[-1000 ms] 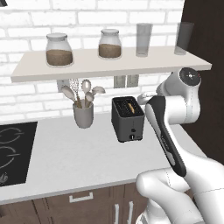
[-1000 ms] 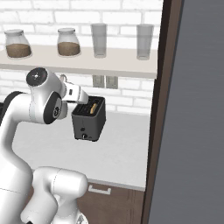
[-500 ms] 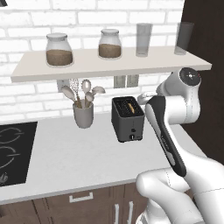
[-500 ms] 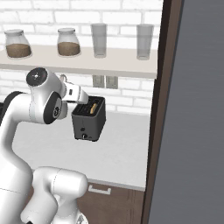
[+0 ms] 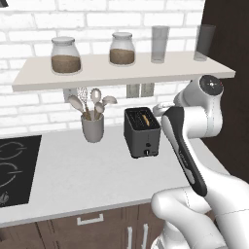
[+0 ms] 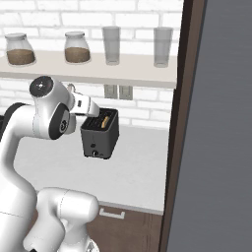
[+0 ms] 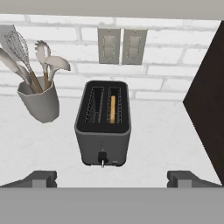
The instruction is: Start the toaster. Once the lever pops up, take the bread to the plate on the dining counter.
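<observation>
The white surface [image 5: 73,175] runs across the middle of the left base frame below a brick wall, carrying everything within the arm's reach. Above it, across the upper part of the frame, a shelf [image 5: 97,73] keeps two jars and two glasses out of the way. At centre frame stands the dark grey toaster [image 5: 142,132], its slots facing up and its front with the small knob turned toward the robot, probably so the lever can be pressed from this side. Left of it, well apart, sits a grey utensil cup [image 5: 92,127] of spoons and a whisk. The hand [image 7: 112,179] hovers before the toaster with its fingertips spread wide and empty, apparently lined up on the front. The bread [image 7: 113,109] stands on edge, sunk in the right slot in the hand view.
</observation>
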Available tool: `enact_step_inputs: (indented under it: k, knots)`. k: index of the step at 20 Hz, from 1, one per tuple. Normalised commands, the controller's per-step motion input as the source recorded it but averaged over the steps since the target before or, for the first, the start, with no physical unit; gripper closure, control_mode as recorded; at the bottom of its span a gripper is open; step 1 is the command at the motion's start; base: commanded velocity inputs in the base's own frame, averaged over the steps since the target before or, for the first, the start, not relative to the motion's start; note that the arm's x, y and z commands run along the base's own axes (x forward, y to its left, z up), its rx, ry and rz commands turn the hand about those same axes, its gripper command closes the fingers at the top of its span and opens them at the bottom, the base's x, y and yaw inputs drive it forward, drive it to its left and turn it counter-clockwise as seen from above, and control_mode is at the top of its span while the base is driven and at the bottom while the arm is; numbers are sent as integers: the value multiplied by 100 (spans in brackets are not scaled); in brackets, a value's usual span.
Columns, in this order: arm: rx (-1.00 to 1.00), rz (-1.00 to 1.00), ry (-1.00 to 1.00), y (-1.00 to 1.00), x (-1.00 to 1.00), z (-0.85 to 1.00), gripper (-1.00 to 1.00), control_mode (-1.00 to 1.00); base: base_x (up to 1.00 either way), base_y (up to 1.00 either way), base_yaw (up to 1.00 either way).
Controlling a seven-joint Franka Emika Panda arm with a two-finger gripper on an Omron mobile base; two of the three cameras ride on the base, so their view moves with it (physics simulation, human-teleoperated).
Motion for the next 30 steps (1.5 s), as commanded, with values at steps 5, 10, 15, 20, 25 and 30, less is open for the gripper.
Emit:
enact_step_inputs:
  k: [5, 10, 15, 20, 25, 30]
  knots:
    - [0, 0, 0, 0, 0, 0, -100, -100, 0, 0, 0]
    - [0, 0, 0, 0, 0, 0, -100, -100, 0, 0, 0]
    - [0, 0, 0, 0, 0, 0, -100, -100, 0, 0, 0]
    - [0, 0, 0, 0, 0, 0, -100, -100, 0, 0, 0]
    - [0, 0, 0, 0, 0, 0, -100, -100, 0, 0, 0]
    - [0, 0, 0, 0, 0, 0, -100, -100, 0, 0, 0]
